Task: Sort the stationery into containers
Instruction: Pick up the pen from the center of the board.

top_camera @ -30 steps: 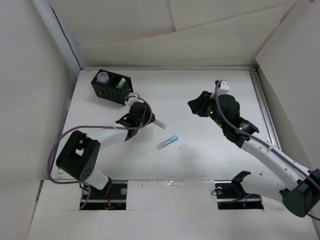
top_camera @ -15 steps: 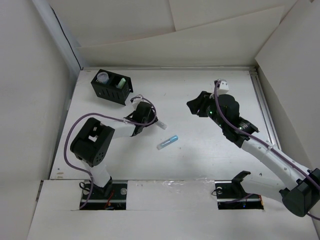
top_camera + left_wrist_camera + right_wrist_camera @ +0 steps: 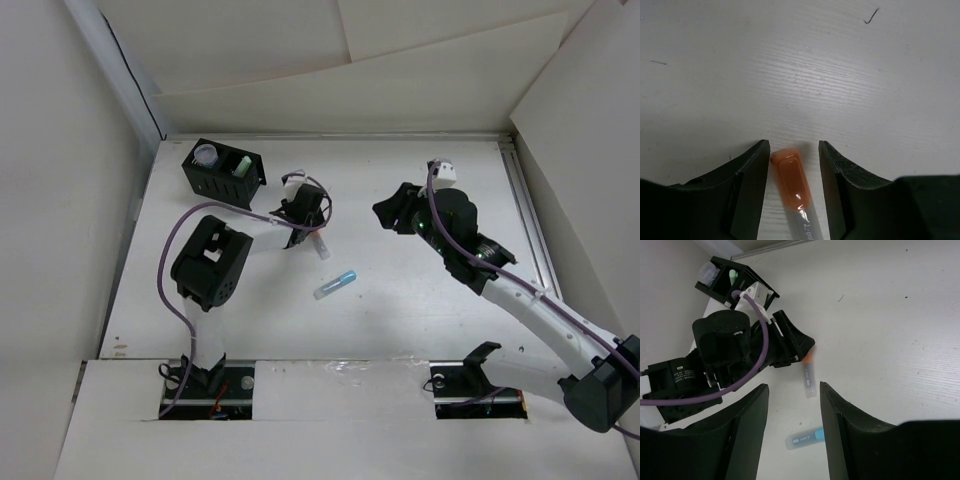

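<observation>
1. Since the earlier frames, the left arm (image 3: 205, 265) has folded in tight, and the left gripper (image 3: 794, 146) has swung up toward the middle of the top view. This has turned the orange highlighter (image 3: 322, 247) steeper, while the blue highlighter (image 3: 335, 284) has not moved.
2. Upper left, the organiser (image 3: 222, 185) already holds a pale greyish roll (image 3: 205, 155) and a green highlighter (image 3: 240, 165) in separate compartments.
3. At the centre, the left jaws straddle the orange cap on the counter (image 3: 400, 320). A clear gap shows on one side, so there is no firm pinch yet.
4. Just below it the blue highlighter lies free. Both pens look still to be sorted, and no other loose stationery is visible.
5. The right gripper (image 3: 793, 386) hangs with jaws spread and empty.
6. White print on both pen barrels is too small to read.
</observation>
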Available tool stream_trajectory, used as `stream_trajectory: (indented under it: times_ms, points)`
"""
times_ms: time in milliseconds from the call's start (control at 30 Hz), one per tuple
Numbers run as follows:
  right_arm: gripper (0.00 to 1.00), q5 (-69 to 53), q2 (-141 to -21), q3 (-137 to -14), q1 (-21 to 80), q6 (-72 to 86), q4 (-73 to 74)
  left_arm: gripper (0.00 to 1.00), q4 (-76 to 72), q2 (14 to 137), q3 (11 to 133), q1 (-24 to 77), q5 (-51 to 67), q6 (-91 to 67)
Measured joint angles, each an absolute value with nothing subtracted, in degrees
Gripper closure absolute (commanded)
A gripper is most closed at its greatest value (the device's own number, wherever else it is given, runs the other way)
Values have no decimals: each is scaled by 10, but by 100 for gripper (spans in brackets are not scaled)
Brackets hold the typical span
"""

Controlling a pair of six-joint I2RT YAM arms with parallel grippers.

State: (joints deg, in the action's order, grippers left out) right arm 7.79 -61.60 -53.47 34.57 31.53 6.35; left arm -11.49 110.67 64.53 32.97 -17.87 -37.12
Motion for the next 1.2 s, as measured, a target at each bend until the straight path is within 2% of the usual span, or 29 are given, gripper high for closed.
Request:
stream_trajectory:
  times_ms: [367, 467, 600, 767, 900, 1200]
  points:
    - [49, 78, -617, -535, 346, 315, 63, 62, -37, 1136, 700, 373, -244, -307]
    - [49, 78, -617, -535, 346, 315, 63, 69, -34, 1136, 700, 372, -250, -303]
    - [49, 78, -617, -535, 346, 315, 63, 71, -30, 1136, 700, 373, -257, -300]
    - [49, 79, -617, -535, 346, 315, 63, 88, -29, 1137, 701, 373, -260, -298]
    - [49, 79, -617, -535, 346, 315, 63, 96, -30, 1137, 701, 373, -261, -298]
    - [49, 79, -614, -535, 346, 315, 63, 97, -26, 1097, 697, 372, -240, -299]
